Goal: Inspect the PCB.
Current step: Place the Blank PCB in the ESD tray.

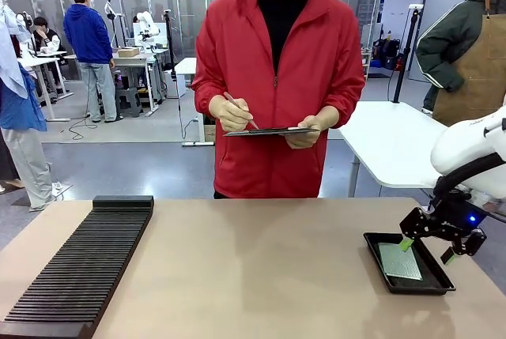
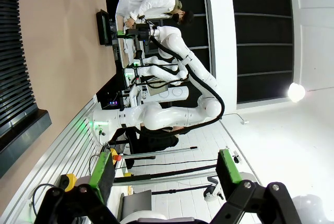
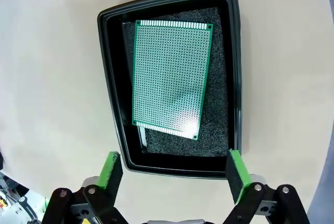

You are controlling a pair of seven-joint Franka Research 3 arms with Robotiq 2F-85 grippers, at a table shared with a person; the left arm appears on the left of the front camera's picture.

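Right pincer (image 1: 428, 246) hangs over the black tray (image 1: 371, 241) at about four o'clock on the counter (image 1: 261, 276), its green-padded fingers spread wide with nothing between them. Seen from the right wrist, the pincer (image 3: 171, 170) sits above the tray's near rim (image 3: 172, 169), one finger off each near corner, and neither touches the tray. Inside the tray the PCB (image 3: 171, 78) lies flat on dark foam (image 3: 222, 104), a green perforated board slightly skewed, its far edge by the rim toward twelve o'clock and its near corner pointing to five o'clock. In the front view the PCB (image 1: 400, 261) shows as a pale grey-green rectangle just below the pincer.

Left pincer (image 2: 163, 170) is also open and empty, aimed out past the counter's edge at the room.

At nine o'clock on the counter rests a long black slotted rack (image 1: 79, 264). At twelve o'clock, across the counter, a person in a red jacket (image 1: 269, 78) holds a dark tablet (image 1: 269, 130) in one hand and a pen (image 1: 237, 107) in the other.
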